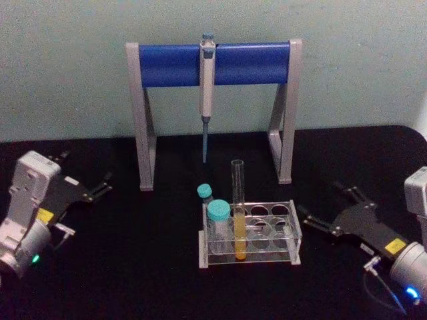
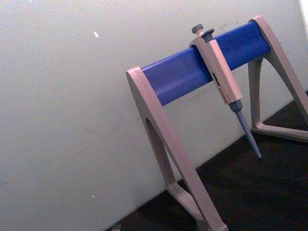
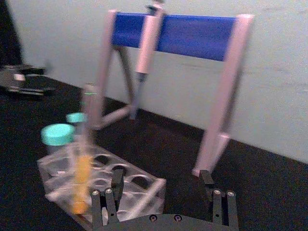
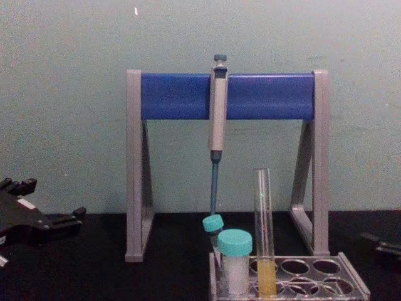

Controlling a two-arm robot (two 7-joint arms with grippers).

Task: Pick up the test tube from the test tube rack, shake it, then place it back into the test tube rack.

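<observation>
The tube (image 1: 238, 213) stands upright in the rack (image 1: 292, 223), beside a teal-capped vial (image 1: 218, 223), in front of the pipette stand. The head view shows left gripper (image 1: 85, 170) and right gripper (image 1: 319, 198) towards the side edges, both with jaws apart. The chest view cuts off the rack's base and part of each gripper.

Probably lab: pipette (image 1: 207, 80), test tube rack (image 1: 280, 251)

I see one test tube (image 1: 237, 193), one test tube rack (image 1: 294, 235) and two vials (image 1: 219, 220) (image 1: 205, 194) with teal caps. There is also one pipette (image 1: 207, 87) and one pipette stand (image 1: 167, 65).
</observation>
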